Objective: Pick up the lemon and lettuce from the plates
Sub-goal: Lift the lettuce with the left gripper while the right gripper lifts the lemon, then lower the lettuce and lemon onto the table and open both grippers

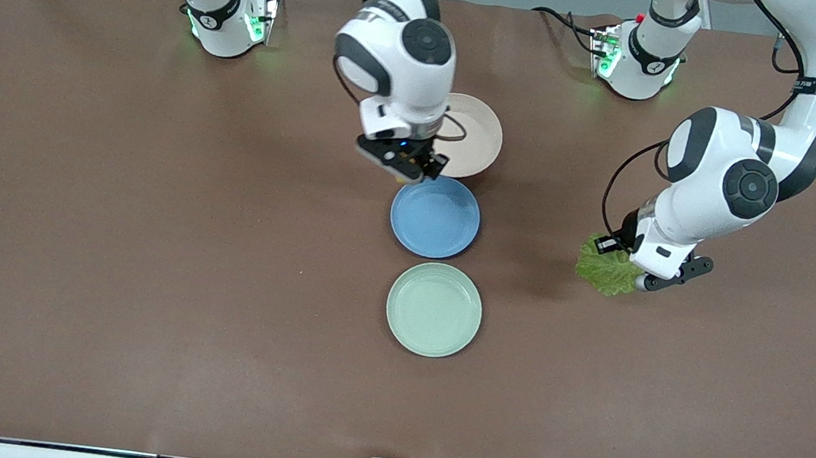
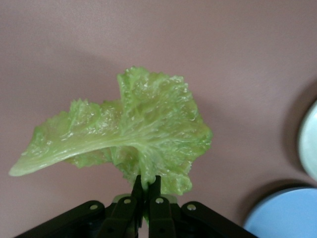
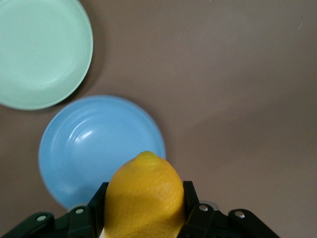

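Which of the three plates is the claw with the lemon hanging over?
The blue plate, the middle of the row. The right gripper holds the lemon over its rim; the beige plate and mint plate flank it.

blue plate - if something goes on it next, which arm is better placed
Right. The right gripper, shut on the lemon, hangs at the blue plate's rim. The left gripper, shut on the lettuce, is over bare table toward the left arm's end.
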{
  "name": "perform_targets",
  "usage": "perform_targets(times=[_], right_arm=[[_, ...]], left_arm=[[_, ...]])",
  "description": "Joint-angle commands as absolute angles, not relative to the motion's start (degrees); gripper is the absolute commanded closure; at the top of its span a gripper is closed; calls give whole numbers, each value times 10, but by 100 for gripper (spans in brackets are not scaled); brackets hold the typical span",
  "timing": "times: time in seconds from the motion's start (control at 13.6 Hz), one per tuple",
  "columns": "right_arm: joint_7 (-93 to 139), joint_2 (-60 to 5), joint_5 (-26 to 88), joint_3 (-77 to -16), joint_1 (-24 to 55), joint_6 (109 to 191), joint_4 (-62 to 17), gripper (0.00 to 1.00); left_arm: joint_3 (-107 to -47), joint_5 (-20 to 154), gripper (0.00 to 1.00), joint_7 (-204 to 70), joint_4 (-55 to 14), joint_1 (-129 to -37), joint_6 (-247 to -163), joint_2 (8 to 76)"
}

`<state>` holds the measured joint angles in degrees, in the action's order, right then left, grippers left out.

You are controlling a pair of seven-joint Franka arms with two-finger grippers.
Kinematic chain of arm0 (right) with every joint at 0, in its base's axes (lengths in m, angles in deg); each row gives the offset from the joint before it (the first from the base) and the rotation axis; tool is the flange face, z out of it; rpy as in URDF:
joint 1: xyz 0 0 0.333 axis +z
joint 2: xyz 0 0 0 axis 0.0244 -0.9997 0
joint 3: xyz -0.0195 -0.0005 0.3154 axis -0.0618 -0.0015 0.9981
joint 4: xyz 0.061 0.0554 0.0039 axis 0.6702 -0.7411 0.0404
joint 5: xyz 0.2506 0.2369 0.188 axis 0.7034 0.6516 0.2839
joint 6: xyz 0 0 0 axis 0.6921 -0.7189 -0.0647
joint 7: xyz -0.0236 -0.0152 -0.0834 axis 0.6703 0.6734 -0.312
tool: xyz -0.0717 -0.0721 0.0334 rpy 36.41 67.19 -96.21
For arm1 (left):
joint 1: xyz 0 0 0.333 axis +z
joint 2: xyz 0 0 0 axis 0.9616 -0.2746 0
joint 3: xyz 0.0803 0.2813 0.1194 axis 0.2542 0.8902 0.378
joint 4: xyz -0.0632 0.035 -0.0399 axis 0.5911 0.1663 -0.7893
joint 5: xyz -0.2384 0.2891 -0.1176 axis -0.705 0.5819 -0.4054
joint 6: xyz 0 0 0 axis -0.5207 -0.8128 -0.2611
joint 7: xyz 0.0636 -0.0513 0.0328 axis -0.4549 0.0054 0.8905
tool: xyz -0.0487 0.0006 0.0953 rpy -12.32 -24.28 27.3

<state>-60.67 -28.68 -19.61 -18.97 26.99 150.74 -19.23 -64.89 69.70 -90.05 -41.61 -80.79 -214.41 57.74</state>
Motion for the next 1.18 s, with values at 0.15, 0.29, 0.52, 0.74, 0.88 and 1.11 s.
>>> perform_targets(times=[0.15, 0.29, 0.52, 0.74, 0.88, 1.11], right_arm=[[-348, -184, -150, -175, 97, 1504, -306, 99], [-248, -169, -146, -175, 23, 1509, -334, 99], [-128, -159, -146, -175, -68, 1573, -389, 99], [-45, -160, -146, -178, -128, 1692, -470, 99], [20, -171, -147, -179, -166, 1760, -507, 99], [74, -201, -147, -179, -205, 1799, -527, 99]], left_arm=[[-653, 703, 99, -759, -501, -763, -2236, 592], [-653, 711, 99, -710, -513, -751, -2269, 573], [-653, 715, 99, -686, -515, -743, -2306, 537], [-653, 715, 99, -686, -515, -743, -2342, 511], [-653, 715, 97, -685, -521, -742, -2346, 507], [-653, 715, 85, -686, -521, -742, -2348, 501]])
